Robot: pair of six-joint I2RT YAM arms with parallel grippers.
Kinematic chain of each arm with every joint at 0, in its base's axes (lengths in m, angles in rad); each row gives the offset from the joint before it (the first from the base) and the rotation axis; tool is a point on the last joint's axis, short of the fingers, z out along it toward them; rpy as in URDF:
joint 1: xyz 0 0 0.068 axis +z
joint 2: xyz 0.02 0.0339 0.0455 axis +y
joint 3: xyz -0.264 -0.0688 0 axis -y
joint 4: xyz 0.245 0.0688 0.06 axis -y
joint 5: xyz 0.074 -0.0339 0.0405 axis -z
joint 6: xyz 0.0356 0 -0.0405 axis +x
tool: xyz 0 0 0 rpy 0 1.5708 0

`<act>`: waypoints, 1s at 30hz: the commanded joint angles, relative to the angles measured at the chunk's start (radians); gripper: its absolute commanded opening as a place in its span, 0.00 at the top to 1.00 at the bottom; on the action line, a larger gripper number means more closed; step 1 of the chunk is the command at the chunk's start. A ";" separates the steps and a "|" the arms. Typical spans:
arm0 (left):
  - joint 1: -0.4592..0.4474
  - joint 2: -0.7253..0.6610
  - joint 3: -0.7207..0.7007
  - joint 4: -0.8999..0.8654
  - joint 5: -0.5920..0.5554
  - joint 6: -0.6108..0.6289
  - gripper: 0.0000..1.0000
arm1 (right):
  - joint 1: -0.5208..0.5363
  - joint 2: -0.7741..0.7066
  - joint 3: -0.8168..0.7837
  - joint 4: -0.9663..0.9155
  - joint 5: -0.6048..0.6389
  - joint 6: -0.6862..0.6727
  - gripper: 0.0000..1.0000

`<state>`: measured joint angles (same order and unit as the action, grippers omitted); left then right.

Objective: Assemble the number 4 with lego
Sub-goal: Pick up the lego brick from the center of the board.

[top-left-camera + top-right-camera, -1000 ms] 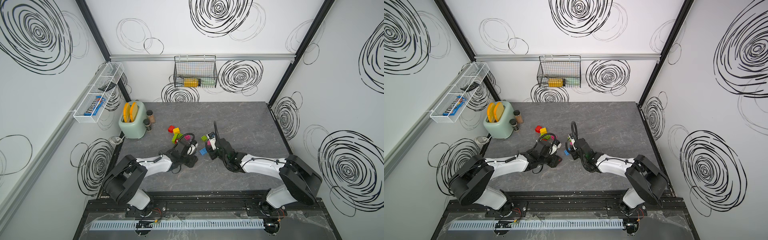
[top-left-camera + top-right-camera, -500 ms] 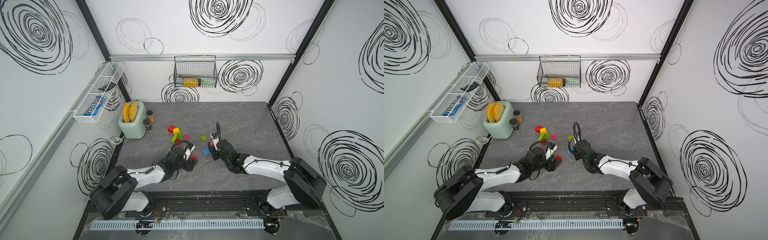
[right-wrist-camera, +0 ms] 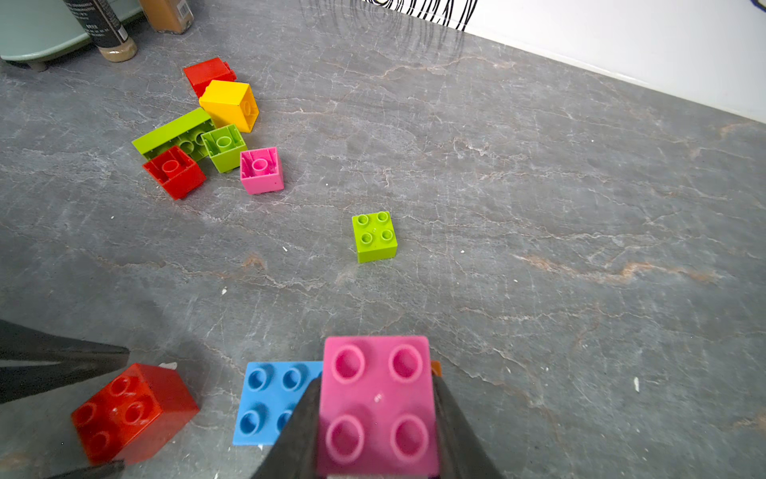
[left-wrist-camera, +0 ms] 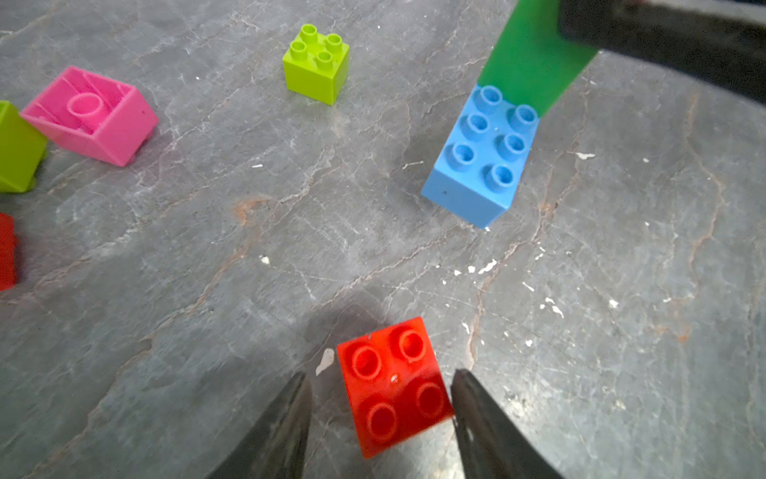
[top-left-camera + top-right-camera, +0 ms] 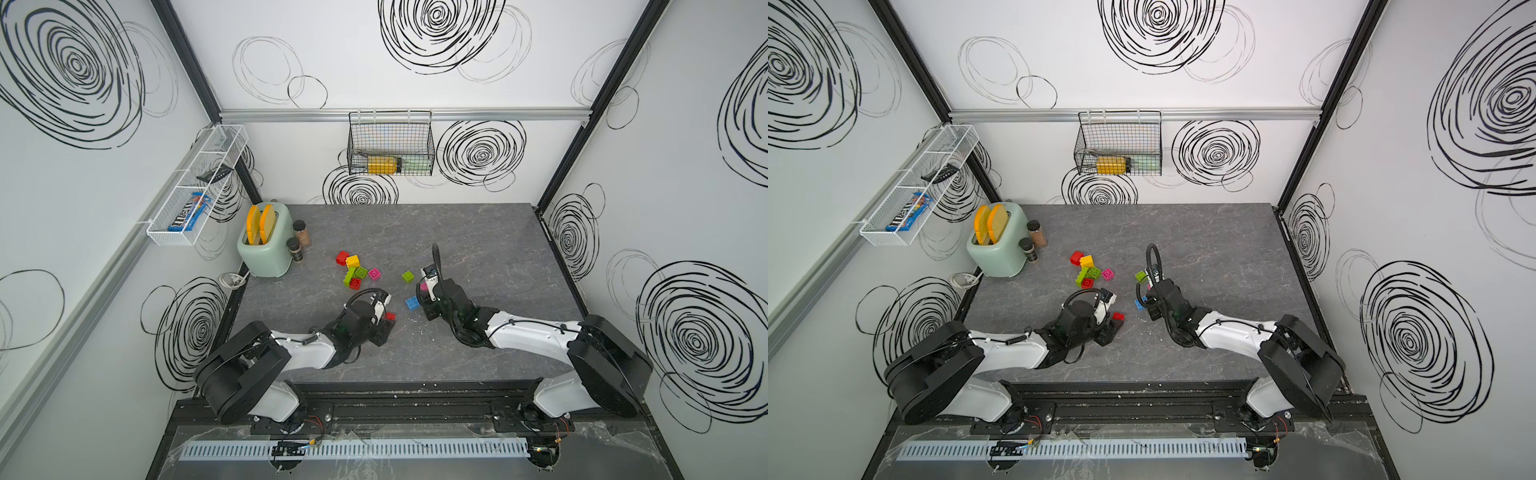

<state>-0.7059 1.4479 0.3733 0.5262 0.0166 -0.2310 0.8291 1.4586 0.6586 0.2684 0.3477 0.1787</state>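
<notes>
The left gripper [image 4: 380, 375] is straddling the red brick [image 4: 393, 385] on the table [image 4: 207, 249] near the blue brick [image 4: 476, 166], jaws unclamped with a gap one side, so centring before closing looks wise, while the right gripper [image 3: 375, 379] is clamping the pink brick [image 3: 377, 406].

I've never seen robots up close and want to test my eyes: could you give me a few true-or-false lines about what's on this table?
1. The right gripper is clamped on a pink brick. True.
2. The left gripper holds a red brick in the air. False: the brick rests on the table between open jaws, not gripped.
3. A lime brick stands alone, studs up, apart from the pile of bricks. True.
4. The toaster is empty. False: two yellow slices stand in its slots.
5. The blue brick lies studs up. True.
</notes>
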 commanded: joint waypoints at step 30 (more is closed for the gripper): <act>0.059 -0.094 0.079 0.156 0.162 0.029 1.00 | 0.004 0.029 -0.081 -0.097 -0.031 -0.040 1.00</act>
<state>-0.6685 1.3903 0.3920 0.5892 0.1257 -0.2211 0.8280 1.4574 0.6373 0.3096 0.3370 0.1654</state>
